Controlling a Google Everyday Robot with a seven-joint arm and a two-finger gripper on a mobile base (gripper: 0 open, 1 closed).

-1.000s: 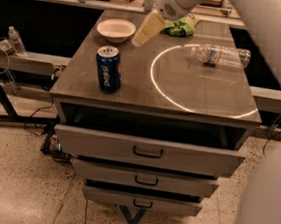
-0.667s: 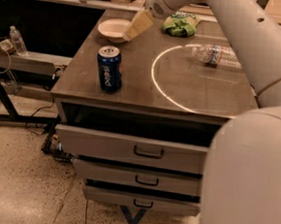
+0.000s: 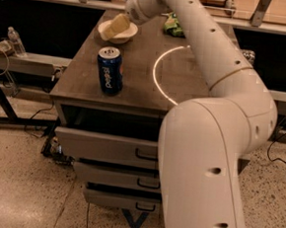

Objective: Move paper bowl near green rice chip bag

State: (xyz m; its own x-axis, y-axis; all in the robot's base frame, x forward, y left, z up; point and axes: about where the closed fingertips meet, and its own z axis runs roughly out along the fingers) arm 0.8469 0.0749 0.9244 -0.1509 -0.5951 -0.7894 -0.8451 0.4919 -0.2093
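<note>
The paper bowl (image 3: 125, 33) is a shallow cream-white bowl at the far left of the table top. My gripper (image 3: 110, 30) reaches down from the arm, above the bowl. The green rice chip bag (image 3: 171, 25) lies at the far edge of the table, to the right of the bowl, partly hidden behind my arm.
A blue Pepsi can (image 3: 110, 70) stands upright near the table's front left. A white ring (image 3: 158, 77) of light marks the wooden table top (image 3: 136, 71). My large white arm (image 3: 215, 141) covers the table's right side. Drawers (image 3: 105, 147) sit below.
My gripper has moved left from near the green bag to the bowl. My arm now fills the right side.
</note>
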